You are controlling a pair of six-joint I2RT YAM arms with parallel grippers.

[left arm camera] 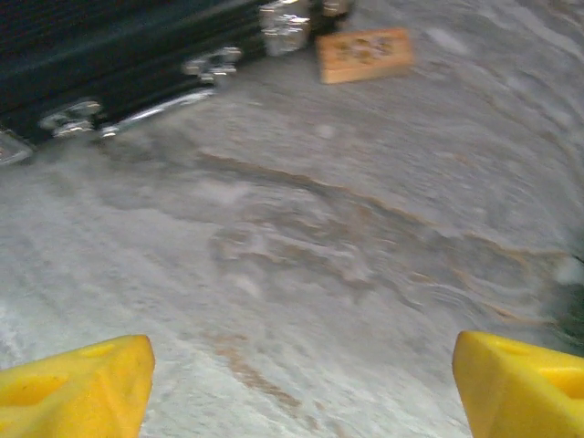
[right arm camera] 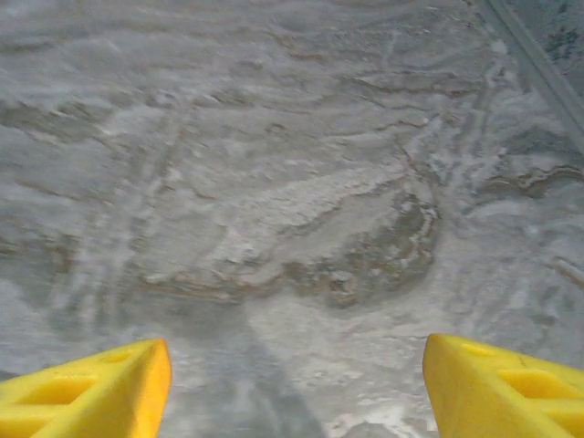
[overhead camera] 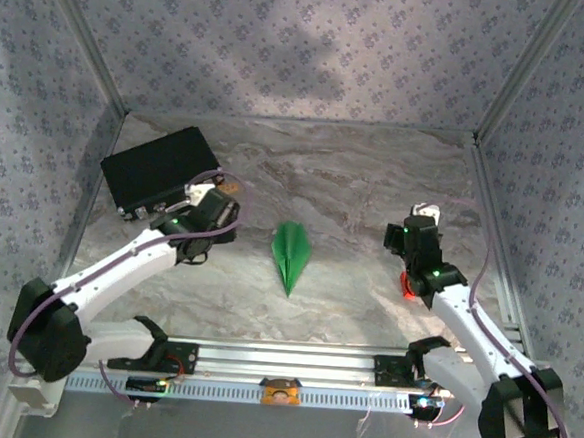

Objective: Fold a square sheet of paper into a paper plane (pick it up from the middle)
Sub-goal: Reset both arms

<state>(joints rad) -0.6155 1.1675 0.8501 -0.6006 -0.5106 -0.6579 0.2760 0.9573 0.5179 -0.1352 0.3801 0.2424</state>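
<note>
Both my left gripper point(left arm camera: 301, 388) and right gripper point(right arm camera: 297, 388) hang open and empty, and the paper plane point(overhead camera: 290, 257) looks feather-light, flimsy, best pinched gently along its centre crease.

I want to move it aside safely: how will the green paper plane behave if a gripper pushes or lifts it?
Probably very light: the paper plane is thin folded paper, so a push would likely slide it over the smooth marbled table. It lies flat, so it should not roll. A hard pinch might crush its folds.
</note>
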